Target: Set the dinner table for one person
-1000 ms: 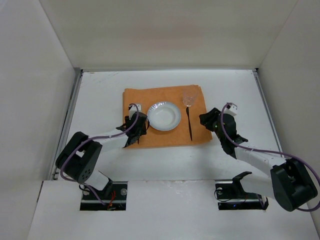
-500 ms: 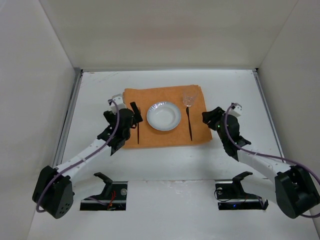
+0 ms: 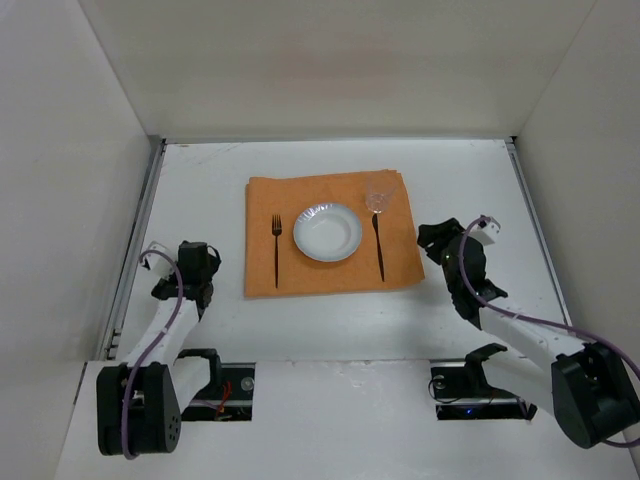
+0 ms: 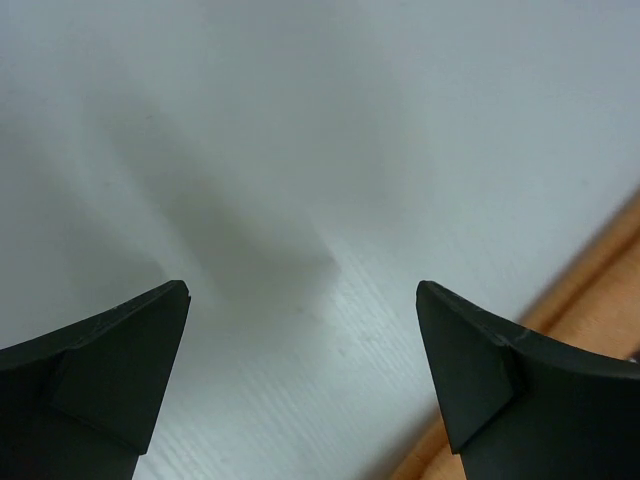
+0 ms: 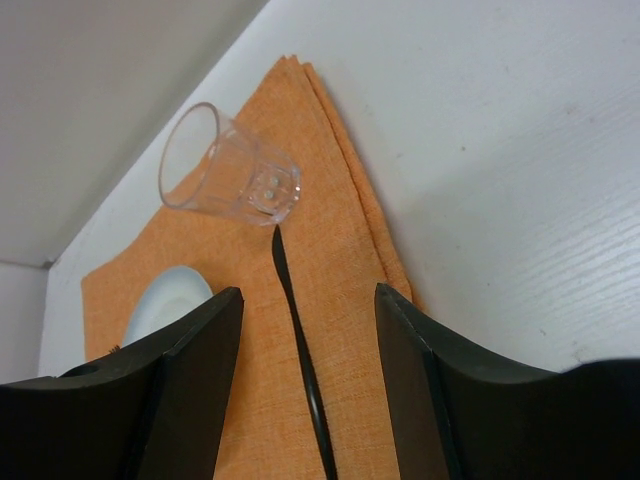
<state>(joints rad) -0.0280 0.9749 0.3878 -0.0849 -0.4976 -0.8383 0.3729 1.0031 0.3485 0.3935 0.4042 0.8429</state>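
On the white dinner table point(image 3: 460, 180) lies an orange mat point(image 3: 330, 275). A white plate point(image 3: 327, 232) sits at its middle, with a dark fork point(image 3: 276, 250) to the left and a dark knife point(image 3: 379, 250) to the right. A clear glass point(image 3: 378, 200) stands above the knife. My left gripper point(image 3: 205, 262) is open and empty over bare table left of the mat. In its wrist view, the left gripper point(image 4: 303, 290) sees only the mat's edge point(image 4: 600, 270). My right gripper point(image 3: 428, 243) hovers open just off the mat's right edge. The right gripper point(image 5: 310, 292) faces the knife point(image 5: 300, 340) and glass point(image 5: 232, 172) without touching them.
Metal rails point(image 3: 140, 230) run along the table's side edges, and white walls enclose it on three sides. Both arm bases point(image 3: 480, 385) sit at the near edge. Bare white surface point(image 5: 520, 150) lies to the right of the mat.
My left gripper opened, left the fork on the mat beside the plate, and drew back left and nearer. My right gripper slid a little right, away from the knife.
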